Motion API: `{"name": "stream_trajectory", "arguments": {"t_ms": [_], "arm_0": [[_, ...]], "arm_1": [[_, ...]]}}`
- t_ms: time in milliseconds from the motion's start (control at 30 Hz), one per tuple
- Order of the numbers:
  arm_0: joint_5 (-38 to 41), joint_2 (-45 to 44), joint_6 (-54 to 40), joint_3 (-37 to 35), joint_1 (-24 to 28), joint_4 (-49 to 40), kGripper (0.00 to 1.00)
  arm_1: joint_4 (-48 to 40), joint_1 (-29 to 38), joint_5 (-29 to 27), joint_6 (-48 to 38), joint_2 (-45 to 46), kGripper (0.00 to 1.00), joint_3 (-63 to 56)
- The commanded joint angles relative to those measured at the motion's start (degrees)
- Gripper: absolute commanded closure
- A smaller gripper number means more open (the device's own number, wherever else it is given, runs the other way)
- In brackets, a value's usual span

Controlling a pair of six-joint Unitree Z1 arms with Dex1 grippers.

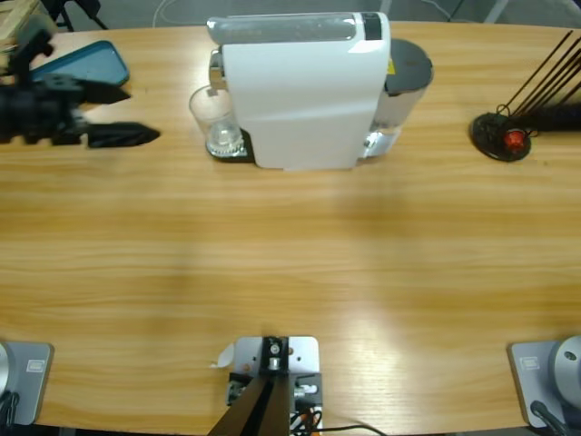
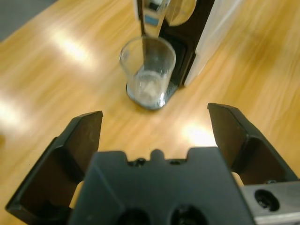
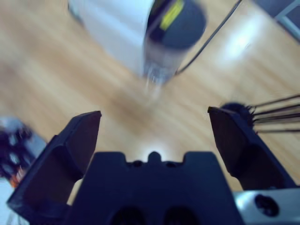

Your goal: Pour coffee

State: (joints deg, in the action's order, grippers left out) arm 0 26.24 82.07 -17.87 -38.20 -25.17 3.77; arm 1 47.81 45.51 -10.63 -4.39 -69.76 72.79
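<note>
From above, a white coffee machine [image 1: 304, 91] stands at the back of the long wooden desk [image 1: 290, 254]. A clear glass [image 1: 216, 123] sits on the machine's small dark tray, under the spout, on the machine's left side in this picture. A black gripper [image 1: 127, 136] comes in from the left edge and points at the glass. It is near the glass but not touching it. A flat blue thing [image 1: 86, 62] lies behind that gripper. A black round stand with thin black sticks and a red bit [image 1: 501, 136] sits at the right side of the desk, well apart from the machine.

In the left wrist view, the left gripper [image 2: 154, 124] has its two black jaws wide apart. Nothing is between them and they touch nothing. The glass [image 2: 147, 70] stands straight ahead on its tray, upright, with no coffee in it, only something clear and whitish at the bottom. The spout hangs just over the glass.

In the right wrist view, the right gripper [image 3: 153, 124] also has its jaws wide apart and holds nothing. It hangs over bare wood. Ahead of it is the back of the white machine [image 3: 117, 28] with its dark round tank. The black sticks [image 3: 274, 112] show beside the right jaw
</note>
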Motion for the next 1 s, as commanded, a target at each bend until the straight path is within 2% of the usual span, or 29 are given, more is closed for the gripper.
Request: {"name": "stream_trajectory", "arguments": {"t_ms": [33, 67, 100, 167, 200, 233, 333, 433, 800, 1000], "arm_0": [[-5.6, -11.0, 3.1, -1.3, -3.1, -16.5, 0.032], [-5.8, -11.8, 3.5, -1.5, -3.1, -16.7, 0.032], [-5.9, -12.5, 4.0, -1.5, -3.1, -16.7, 0.032], [-5.9, -12.9, 4.8, -1.5, -3.1, -16.7, 0.032], [-5.8, -13.0, 4.9, -1.5, -3.1, -16.7, 0.032], [-5.7, -13.2, 5.2, -1.4, -3.1, -16.6, 0.032], [-5.9, -14.2, 5.3, -1.5, -3.1, -16.3, 0.032], [-6.0, -14.1, 5.0, -1.6, -3.1, -16.2, 0.032], [-5.7, -14.5, 4.9, -1.6, -3.1, -15.6, 0.032], [-5.9, -13.9, 4.8, -1.6, -3.1, -15.4, 0.032]], "arm_1": [[7.0, -6.6, -1.0, -0.7, -21.1, 0.226, 22.3], [7.2, -6.9, -0.6, -0.1, -23.0, 0.347, 24.4], [7.1, -7.1, 0.8, 1.2, -24.7, 0.515, 26.0], [7.2, -7.7, 4.1, 3.9, -27.9, 0.701, 29.3], [7.2, -7.9, 4.7, 4.7, -29.4, 0.929, 30.8], [7.2, -7.9, 3.9, 5.1, -30.6, 1.000, 32.0], [7.4, -7.6, -2.0, 4.6, -34.0, 1.000, 34.5], [7.7, -7.6, -1.7, 4.4, -35.0, 1.000, 35.0], [7.8, -7.6, 4.9, 3.9, -36.8, 1.000, 34.9], [7.9, -7.3, 6.6, 3.9, -36.8, 1.000, 34.5]]}}
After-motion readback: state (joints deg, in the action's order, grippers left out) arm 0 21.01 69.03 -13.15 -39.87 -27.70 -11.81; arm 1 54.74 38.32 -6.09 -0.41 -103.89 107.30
